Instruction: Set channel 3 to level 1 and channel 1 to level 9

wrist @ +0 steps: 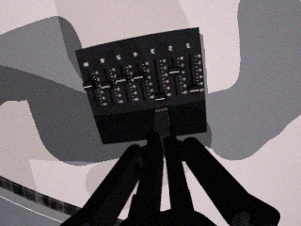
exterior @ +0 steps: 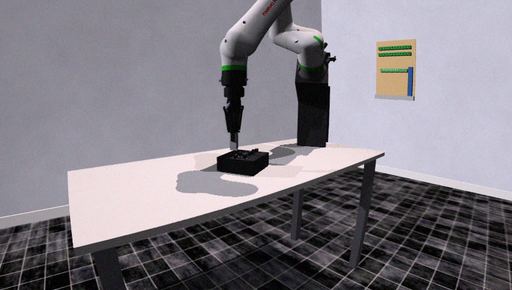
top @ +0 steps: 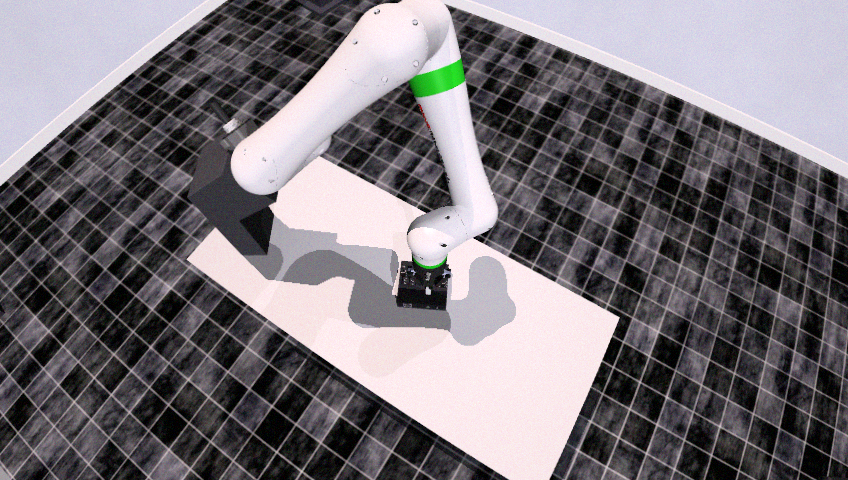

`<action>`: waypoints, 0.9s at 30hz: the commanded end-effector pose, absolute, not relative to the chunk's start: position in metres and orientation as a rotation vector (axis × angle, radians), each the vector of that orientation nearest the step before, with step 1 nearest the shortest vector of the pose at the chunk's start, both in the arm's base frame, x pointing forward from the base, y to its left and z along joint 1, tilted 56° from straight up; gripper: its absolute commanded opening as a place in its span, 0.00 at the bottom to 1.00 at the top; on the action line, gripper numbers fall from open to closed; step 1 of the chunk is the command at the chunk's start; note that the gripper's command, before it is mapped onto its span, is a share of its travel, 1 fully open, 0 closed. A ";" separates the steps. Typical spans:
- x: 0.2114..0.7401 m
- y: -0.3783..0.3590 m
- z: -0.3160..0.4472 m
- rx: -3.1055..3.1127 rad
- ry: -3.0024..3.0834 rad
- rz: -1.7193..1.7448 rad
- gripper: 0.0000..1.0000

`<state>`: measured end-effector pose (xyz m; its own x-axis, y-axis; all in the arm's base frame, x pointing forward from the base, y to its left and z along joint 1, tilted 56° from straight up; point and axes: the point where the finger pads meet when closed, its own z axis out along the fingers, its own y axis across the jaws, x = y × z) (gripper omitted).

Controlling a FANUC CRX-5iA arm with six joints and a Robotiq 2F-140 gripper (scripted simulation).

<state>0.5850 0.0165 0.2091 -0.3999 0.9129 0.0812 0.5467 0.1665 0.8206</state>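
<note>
Surface (exterior: 144, 194): white top on grey legs, carrying the lighting desk near its middle, arm pedestal at the far end from the desk.
Arm (top: 452, 154): white with green bands, reaching from a dark pedestal (exterior: 312, 115) and pointing straight down over the desk.
Lighting desk (exterior: 236, 167): black box, sitting flat and upright on the surface, partly in the arm's shadow.
Hand (exterior: 233, 145): fingers pressed together, pinching nothing, tips hanging just above the desk's near edge as the wrist view is showing it.
Faders (wrist: 145, 82): row of caps standing at differing heights on the desk's top face; levels too small to read.
</note>
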 end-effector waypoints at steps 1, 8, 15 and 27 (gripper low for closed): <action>0.585 0.016 0.209 1.379 2.015 1.127 0.00; 0.585 0.016 0.209 1.379 2.015 1.127 0.00; 0.586 0.017 0.209 1.379 2.015 1.127 0.00; 0.590 0.019 0.205 1.379 2.015 1.127 0.00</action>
<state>0.5893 0.0186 0.2058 -0.3999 0.9129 0.0812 0.5467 0.1665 0.8206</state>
